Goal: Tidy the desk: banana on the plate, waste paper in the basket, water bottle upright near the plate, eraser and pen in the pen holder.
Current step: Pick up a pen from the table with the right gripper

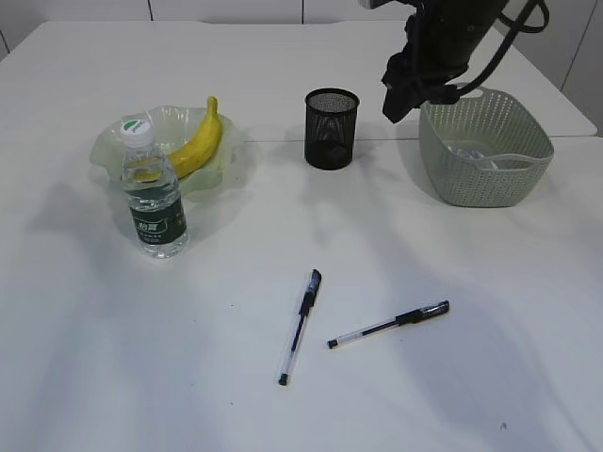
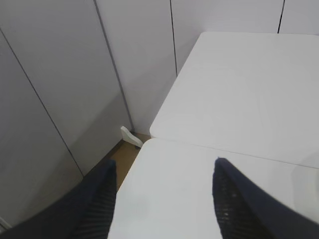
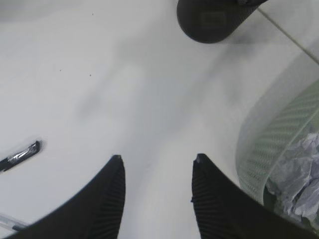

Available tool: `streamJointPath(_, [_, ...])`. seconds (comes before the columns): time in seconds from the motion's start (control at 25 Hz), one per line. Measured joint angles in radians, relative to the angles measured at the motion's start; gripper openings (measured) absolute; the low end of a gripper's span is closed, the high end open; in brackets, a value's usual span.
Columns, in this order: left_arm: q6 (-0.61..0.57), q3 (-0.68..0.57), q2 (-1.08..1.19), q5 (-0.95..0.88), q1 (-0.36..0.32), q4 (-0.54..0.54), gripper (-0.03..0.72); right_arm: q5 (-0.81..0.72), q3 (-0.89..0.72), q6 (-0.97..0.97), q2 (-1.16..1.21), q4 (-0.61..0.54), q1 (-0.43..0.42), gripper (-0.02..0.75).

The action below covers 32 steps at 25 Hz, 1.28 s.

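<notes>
My right gripper (image 3: pixel 158 162) hangs half open and empty above white bench (image 1: pixel 490 358), beside the basket (image 1: pixel 443 174) of waste paper (image 3: pixel 299 174). My left gripper (image 2: pixel 164 169), open and empty, overlooks the bench edge and grey wall panels (image 2: pixel 60 74). Two pens (image 1: pixel 301 325) lie loose on the bench.

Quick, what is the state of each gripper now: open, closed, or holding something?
Left gripper: open, holding nothing, above the desk's edge.
Right gripper: open, holding nothing, beside the basket.
</notes>
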State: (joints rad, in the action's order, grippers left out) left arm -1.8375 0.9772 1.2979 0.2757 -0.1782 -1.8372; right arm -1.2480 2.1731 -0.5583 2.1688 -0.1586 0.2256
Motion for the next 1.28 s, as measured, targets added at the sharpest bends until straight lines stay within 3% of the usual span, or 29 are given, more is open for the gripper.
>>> streamJointPath(0.32, [0.000, 0.000, 0.000, 0.000, 0.000, 0.000, 0.421, 0.000, -0.187, -0.238, -0.181, 0.114, 0.000, 0.335])
streamJointPath(0.36, [0.000, 0.000, 0.000, 0.000, 0.000, 0.000, 0.421, 0.000, -0.211, -0.257, -0.205, 0.121, 0.000, 0.391])
streamJointPath(0.52, [0.000, 0.000, 0.000, 0.000, 0.000, 0.000, 0.408, 0.000, -0.305, -0.307, -0.267, 0.126, 0.000, 0.347])
streamJointPath(0.6, [0.000, 0.000, 0.000, 0.000, 0.000, 0.000, 0.405, 0.000, -0.339, -0.317, -0.281, 0.120, 0.000, 0.402])
streamJointPath(0.64, [0.000, 0.000, 0.000, 0.000, 0.000, 0.000, 0.405, 0.000, -0.351, -0.317, -0.283, 0.120, 0.000, 0.372])
streamJointPath(0.88, [0.000, 0.000, 0.000, 0.000, 0.000, 0.000, 0.404, 0.002, -0.369, -0.321, -0.285, 0.093, 0.000, 0.365])
streamJointPath(0.92, [0.000, 0.000, 0.000, 0.000, 0.000, 0.000, 0.404, 0.002, -0.369, -0.322, -0.285, 0.091, 0.000, 0.398])
streamJointPath(1.08, [0.000, 0.000, 0.000, 0.000, 0.000, 0.000, 0.404, 0.002, -0.369, -0.322, -0.285, 0.082, 0.000, 0.342])
streamJointPath(1.28, [0.000, 0.000, 0.000, 0.000, 0.000, 0.000, 0.396, 0.004, -0.369, -0.322, -0.285, 0.069, 0.000, 0.328])
